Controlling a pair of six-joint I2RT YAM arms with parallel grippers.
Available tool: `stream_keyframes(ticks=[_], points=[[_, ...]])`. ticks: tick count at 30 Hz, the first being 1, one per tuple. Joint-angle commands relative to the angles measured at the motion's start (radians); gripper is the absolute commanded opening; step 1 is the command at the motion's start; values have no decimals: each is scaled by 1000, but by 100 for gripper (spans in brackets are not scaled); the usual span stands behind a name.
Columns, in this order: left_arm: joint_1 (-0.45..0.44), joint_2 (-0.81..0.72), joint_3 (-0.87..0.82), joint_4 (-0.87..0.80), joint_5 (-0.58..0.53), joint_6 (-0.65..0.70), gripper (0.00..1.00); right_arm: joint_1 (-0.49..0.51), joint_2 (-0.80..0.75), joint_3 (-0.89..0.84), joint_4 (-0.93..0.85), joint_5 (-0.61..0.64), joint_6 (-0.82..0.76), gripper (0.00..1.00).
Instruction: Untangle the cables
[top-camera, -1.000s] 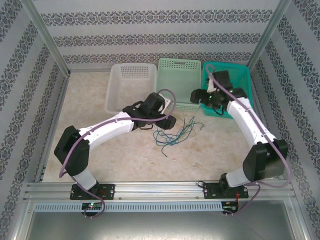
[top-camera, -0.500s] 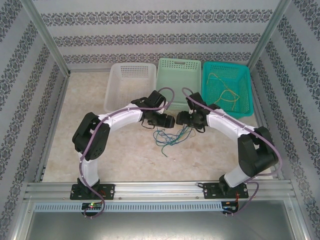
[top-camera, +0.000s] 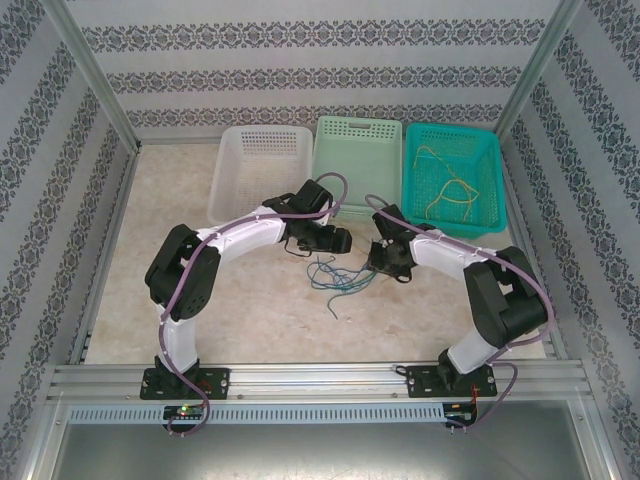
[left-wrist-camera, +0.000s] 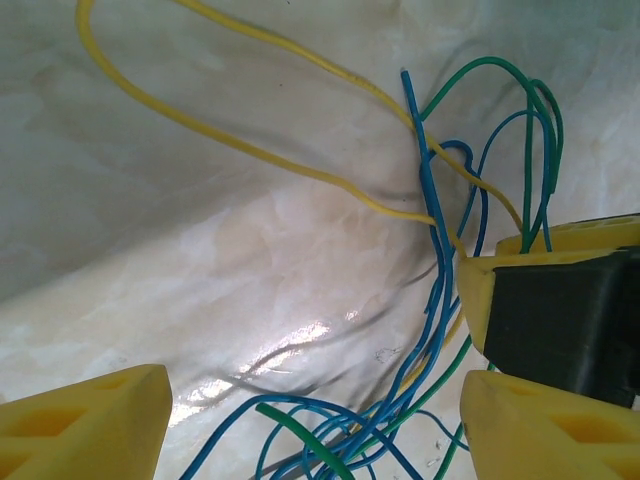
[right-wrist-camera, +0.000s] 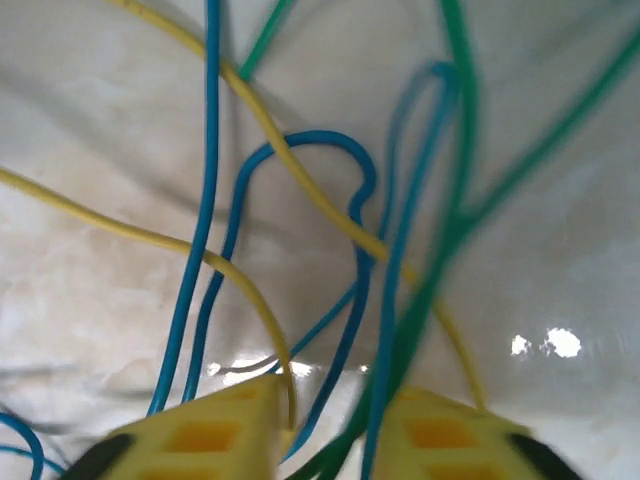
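The tangled cables (top-camera: 336, 276), yellow, green and blue, are seen near the centre of the table (top-camera: 250, 310). The left gripper (top-camera: 343, 240) is held at their 12 o'clock, fingers (left-wrist-camera: 85, 425) spread wide. The right gripper (top-camera: 377, 262) is placed at 2 o'clock. Strands pass between its nearly closed fingers (right-wrist-camera: 205, 440), but a grip cannot be confirmed.

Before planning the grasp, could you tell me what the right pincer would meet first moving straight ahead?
Probably the blue cable and green cable entering the gap of the right pincer, then the tabletop behind; depth is unclear.
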Motion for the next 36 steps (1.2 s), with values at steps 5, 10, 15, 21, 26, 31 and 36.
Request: stream_keyframes(ticks=[5, 10, 15, 21, 26, 31, 36], points=[[3, 36, 67, 3, 23, -28, 76, -10, -108, -102, 45, 70, 4, 0], [-1, 74, 101, 22, 58, -54, 75, 12, -187, -192, 143, 96, 30, 0], [-4, 95, 104, 61, 97, -87, 75, 68, -208, -191, 149, 176, 30, 0], [-5, 114, 91, 132, 112, -146, 74, 91, -225, -213, 171, 211, 56, 0], [-8, 138, 129, 129, 112, -154, 73, 101, -259, -248, 173, 243, 83, 0], [-10, 173, 136, 182, 137, -211, 70, 126, -312, -288, 208, 284, 108, 0], [-13, 189, 148, 222, 142, -239, 67, 143, -346, -311, 224, 294, 106, 0]])
